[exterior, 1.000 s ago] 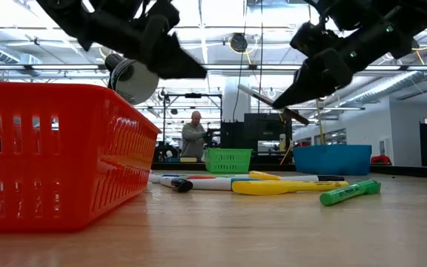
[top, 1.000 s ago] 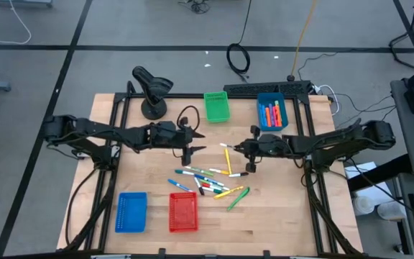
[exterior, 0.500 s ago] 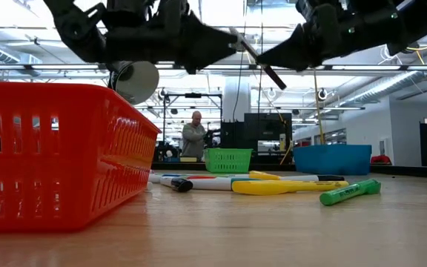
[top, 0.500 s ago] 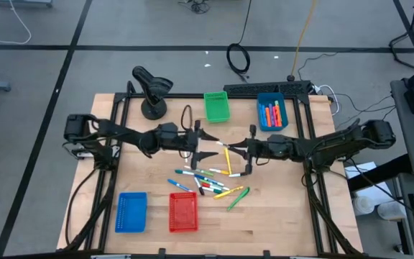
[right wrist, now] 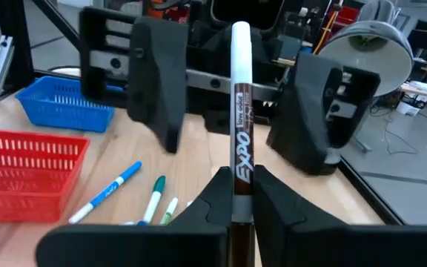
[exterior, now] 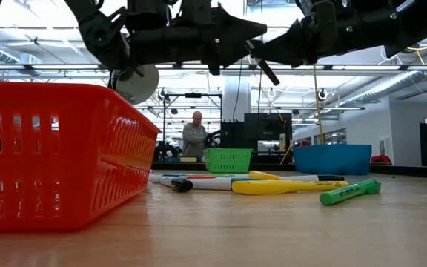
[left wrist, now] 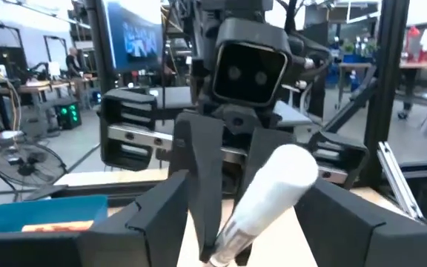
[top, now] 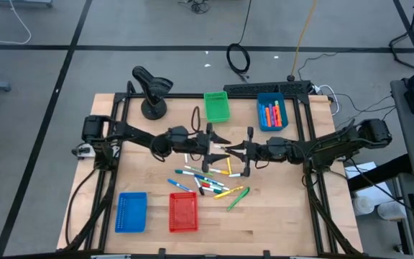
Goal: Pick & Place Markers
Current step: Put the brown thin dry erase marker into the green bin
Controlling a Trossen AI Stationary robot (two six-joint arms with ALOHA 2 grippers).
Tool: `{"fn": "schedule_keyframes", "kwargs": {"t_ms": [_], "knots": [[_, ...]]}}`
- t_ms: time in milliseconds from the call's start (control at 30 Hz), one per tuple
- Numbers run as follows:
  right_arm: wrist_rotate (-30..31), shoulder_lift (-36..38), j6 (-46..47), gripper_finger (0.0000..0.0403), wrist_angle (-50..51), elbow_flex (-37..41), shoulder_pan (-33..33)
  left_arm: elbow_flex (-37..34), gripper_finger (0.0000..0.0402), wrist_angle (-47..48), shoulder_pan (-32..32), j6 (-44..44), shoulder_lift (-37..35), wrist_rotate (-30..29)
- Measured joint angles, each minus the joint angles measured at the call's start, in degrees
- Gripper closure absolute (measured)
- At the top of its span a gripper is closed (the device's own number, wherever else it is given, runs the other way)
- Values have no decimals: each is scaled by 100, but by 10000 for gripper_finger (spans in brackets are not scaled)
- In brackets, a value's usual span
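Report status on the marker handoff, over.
Right gripper shut on white marker, held above table. Left gripper open, fingers flanking marker. Pile of markers below; nothing obstructing.

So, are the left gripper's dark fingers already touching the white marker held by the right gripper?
Apart. In the right wrist view the white marker stands between the left gripper's open fingers, with gaps on both sides.

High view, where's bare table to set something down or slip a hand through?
Bare wood runs along the table's near edge right of the red basket, and left of the marker pile above the blue basket. The middle is crowded: pile below, left gripper and right gripper meeting above it.
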State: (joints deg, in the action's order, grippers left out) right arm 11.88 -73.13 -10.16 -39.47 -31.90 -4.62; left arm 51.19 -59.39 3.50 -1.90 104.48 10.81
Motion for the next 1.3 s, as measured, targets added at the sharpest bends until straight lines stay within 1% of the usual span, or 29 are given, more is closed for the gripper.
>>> {"fn": "schedule_keyframes", "kwargs": {"t_ms": [100,167,233,367,400,467,533,633,767,867,933,1000,1067,1133,1200,1300], "knots": [[0,31,-21,384,15,0,0,43,192,160,-21,-189,13,-7],[2,36,-37,384,-11,0,0,43,219,177,-23,-322,14,-9],[-9,34,-98,384,1,0,0,45,257,195,-23,-376,-6,-7],[24,38,-97,385,15,0,-4,43,356,201,-14,-402,-27,50],[33,43,-86,388,32,0,-1,43,370,202,-11,-389,-40,56],[3,42,-80,390,-2,-4,0,43,370,316,-21,-337,-128,11],[3,44,-73,388,12,-11,0,45,370,400,-34,-311,-151,-204],[29,23,42,370,35,-18,10,58,370,844,-36,-361,-350,-565],[666,32,232,328,139,-9,10,40,370,1340,-25,-436,-734,-1281],[1088,32,241,301,260,-7,17,45,370,1611,-19,-514,-1025,-1578],[1217,38,239,288,287,-7,15,46,370,1613,-26,-582,-1101,-1776],[1213,38,193,279,299,-7,15,50,370,1577,28,-738,-1108,-2097],[1220,71,116,272,291,-7,15,68,370,1638,190,-752,-1137,-2451],[1230,143,50,269,278,-5,43,267,370,2007,465,-383,-1156,-2607],[1231,248,26,267,295,-7,90,558,370,2736,857,214,-1153,-2587],[1235,445,-91,267,290,-7,203,1180,370,3958,1482,811,-1067,-2235]]}}
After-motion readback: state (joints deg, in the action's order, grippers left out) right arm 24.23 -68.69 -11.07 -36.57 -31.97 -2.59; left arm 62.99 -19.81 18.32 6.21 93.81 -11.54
